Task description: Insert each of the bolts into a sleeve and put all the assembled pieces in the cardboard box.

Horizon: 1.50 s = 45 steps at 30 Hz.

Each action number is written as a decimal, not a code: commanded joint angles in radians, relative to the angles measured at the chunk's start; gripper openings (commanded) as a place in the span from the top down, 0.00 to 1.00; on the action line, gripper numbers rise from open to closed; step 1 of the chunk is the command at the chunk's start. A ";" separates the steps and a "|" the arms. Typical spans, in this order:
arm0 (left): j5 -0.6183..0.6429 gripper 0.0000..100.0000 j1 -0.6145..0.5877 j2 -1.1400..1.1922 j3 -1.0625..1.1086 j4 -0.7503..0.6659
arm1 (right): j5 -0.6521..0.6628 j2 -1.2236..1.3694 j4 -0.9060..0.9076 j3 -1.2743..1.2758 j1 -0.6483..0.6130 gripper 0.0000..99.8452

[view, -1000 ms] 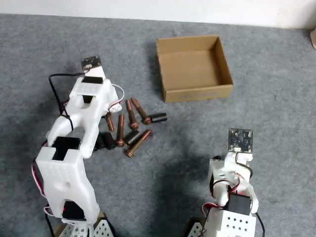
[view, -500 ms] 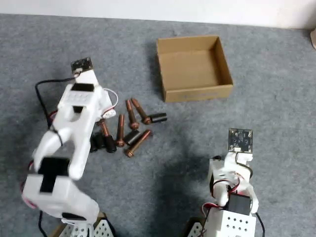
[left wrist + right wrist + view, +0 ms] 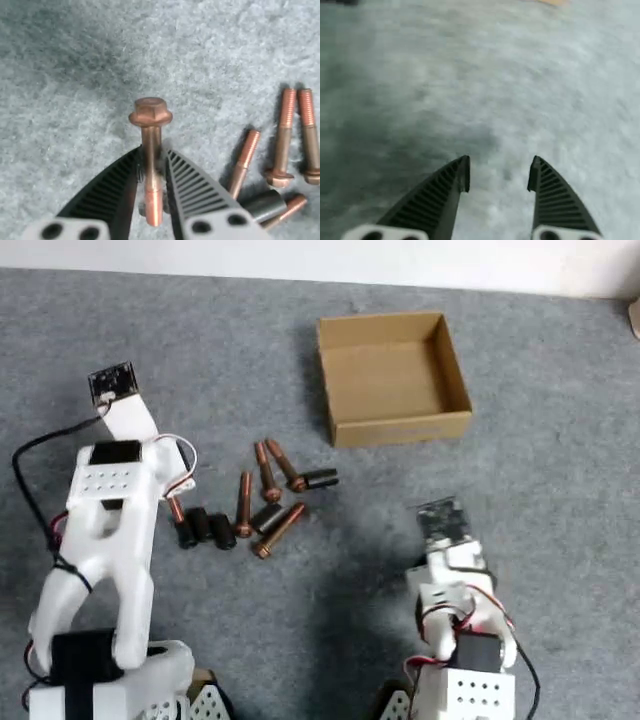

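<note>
Left side: white left arm [image 3: 105, 510] is over the grey carpet [image 3: 560, 490]. The left gripper [image 3: 152, 156] is clamped on a copper hex-flange bolt [image 3: 150, 114]. Its ribbed black fingers [image 3: 117, 182] pinch the shank from both sides, with the head sticking out past the tips. Can't tell if the bolt is lifted off the carpet. From above, its shank shows at the arm's edge, running down to the left end of the sleeve row.

Next right: three short black cylindrical sleeves [image 3: 203, 528] lie side by side in a row, close together.

Then four loose copper bolts [image 3: 244, 502] lie on the carpet. One is roughly straight with its head toward the arms. Two are angled with heads inward, lying beside each other. One lies diagonal at the near edge of the cluster. A fourth sleeve [image 3: 265, 517], dark grey, lies between the straight bolt and the diagonal one. A fifth sleeve [image 3: 320, 479], black, lies just beside the head of the rightmost bolt. No bolt sits in a sleeve.

Further right and toward the far side: an open brown cardboard box [image 3: 400, 428], square with low walls, well apart from the parts cluster.

Right side: white right arm [image 3: 455, 630] sits near the table's front edge, well apart from the bolts and the box. The right gripper [image 3: 499, 172] has its jaws spread, with bare carpet visible through the gap.
</note>
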 commanded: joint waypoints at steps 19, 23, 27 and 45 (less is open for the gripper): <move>-0.002 1.00 -0.045 -0.071 0.051 -0.133 | 0.098 1.314 -0.047 -1.110 -0.585 0.82; -0.002 1.00 -0.047 -0.074 0.050 -0.133 | 0.135 1.449 -0.050 -1.122 -0.613 0.82; -0.002 1.00 -0.047 -0.074 0.050 -0.133 | 0.152 1.543 -0.119 -1.119 -0.607 0.82; -0.005 0.99 -0.059 -0.074 0.048 -0.133 | 0.203 1.755 -0.246 -1.122 -0.518 0.82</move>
